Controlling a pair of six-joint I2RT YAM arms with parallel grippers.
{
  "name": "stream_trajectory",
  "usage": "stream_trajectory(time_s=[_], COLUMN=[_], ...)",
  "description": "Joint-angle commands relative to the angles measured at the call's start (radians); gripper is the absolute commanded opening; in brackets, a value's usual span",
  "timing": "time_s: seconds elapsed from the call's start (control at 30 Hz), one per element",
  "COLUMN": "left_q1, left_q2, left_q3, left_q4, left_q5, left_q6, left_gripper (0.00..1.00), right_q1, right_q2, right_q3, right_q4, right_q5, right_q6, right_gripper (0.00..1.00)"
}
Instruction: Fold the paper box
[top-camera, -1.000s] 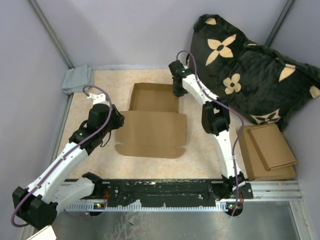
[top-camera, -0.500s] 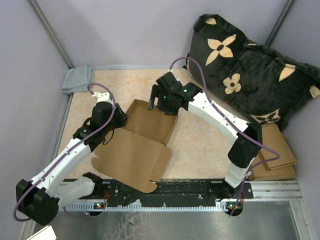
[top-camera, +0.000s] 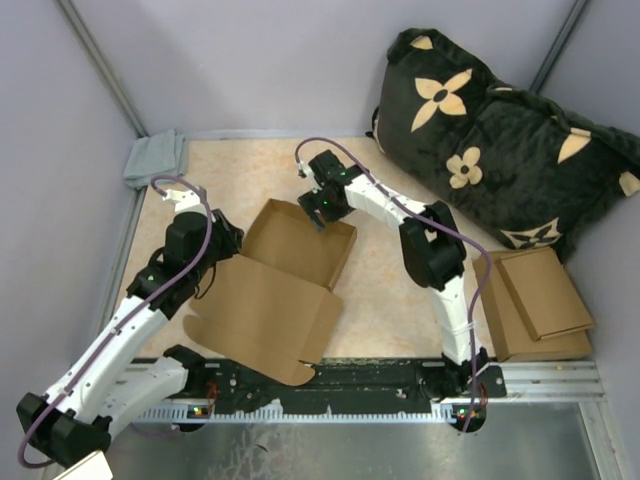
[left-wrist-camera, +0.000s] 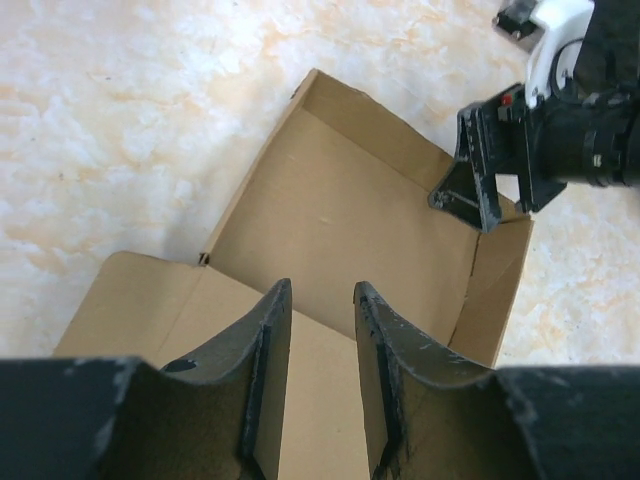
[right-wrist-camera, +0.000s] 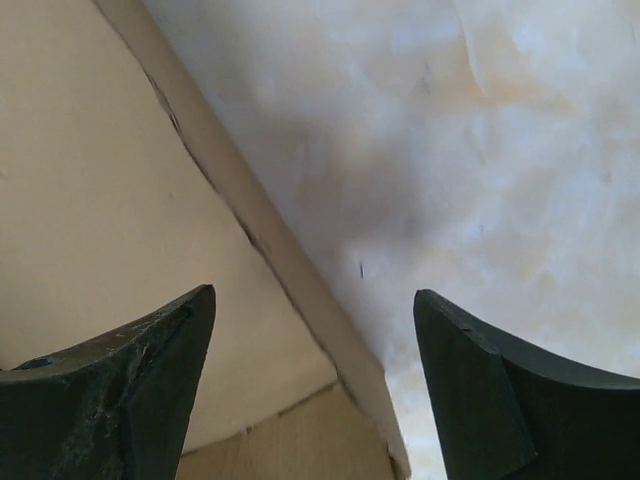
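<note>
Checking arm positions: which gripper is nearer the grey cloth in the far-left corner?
Left. The left gripper is at the left edge of the paper box, closer to the grey cloth; the right gripper straddles the box's far wall, farther right.

The paper box (top-camera: 270, 310) is plain brown cardboard, matt, a little fibrous at its cut edges. The table top (top-camera: 390, 290) under it is smooth, with a pale marbled finish. The left gripper (left-wrist-camera: 320, 290) has matt black plastic fingers (left-wrist-camera: 262, 380), scuffed grey. The cushion (top-camera: 500, 130) looks soft and velvety; the rag (top-camera: 155, 158) is grey cloth.
</note>
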Motion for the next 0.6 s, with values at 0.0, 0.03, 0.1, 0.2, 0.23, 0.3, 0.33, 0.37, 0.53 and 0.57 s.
stream_trajectory(time_s=[0.0,0.03,0.1,0.2,0.23,0.3,0.33,0.37,0.53,0.57], left_q1=[0.005,0.005,0.005,0.005,0.004,0.005,0.005,0.004,0.005,0.005], left_q2=[-0.031,-0.037,-0.047,-0.059,-0.061,-0.057,-0.053,-0.046,-0.001,0.007], left_q3=[0.025,0.027,0.03,0.036,0.039,0.046,0.048,0.049,0.053,0.053], left_q4=[-0.066,-0.075,-0.083,-0.082,-0.079,-0.069,-0.061,-0.053,-0.008,0.003], left_q5=[-0.063,-0.072,-0.086,-0.103,-0.106,-0.11,-0.112,-0.113,-0.098,-0.091], left_q6=[-0.009,-0.01,-0.01,-0.002,0.004,0.02,0.028,0.035,0.061,0.06], left_gripper=[0.38,0.38,0.38,0.38,0.38,0.38,0.38,0.38,0.38,0.38], right_q1=[0.009,0.009,0.005,0.007,0.008,0.007,0.009,0.01,0.024,0.024], right_q2=[0.038,0.065,0.077,0.121,0.141,0.168,0.174,0.176,0.189,0.195], right_q3=[0.228,0.249,0.25,0.285,0.31,0.341,0.345,0.345,0.346,0.349], right_q4=[0.019,0.007,0.024,0.015,0.001,-0.016,-0.013,-0.01,-0.001,-0.002], right_q5=[-0.091,-0.085,-0.091,-0.123,-0.135,-0.164,-0.172,-0.181,-0.191,-0.187], right_q6=[-0.099,-0.099,-0.077,-0.063,-0.061,-0.054,-0.049,-0.045,-0.041,-0.033], right_gripper=[0.8,0.8,0.8,0.8,0.79,0.78,0.77,0.77,0.75,0.73])
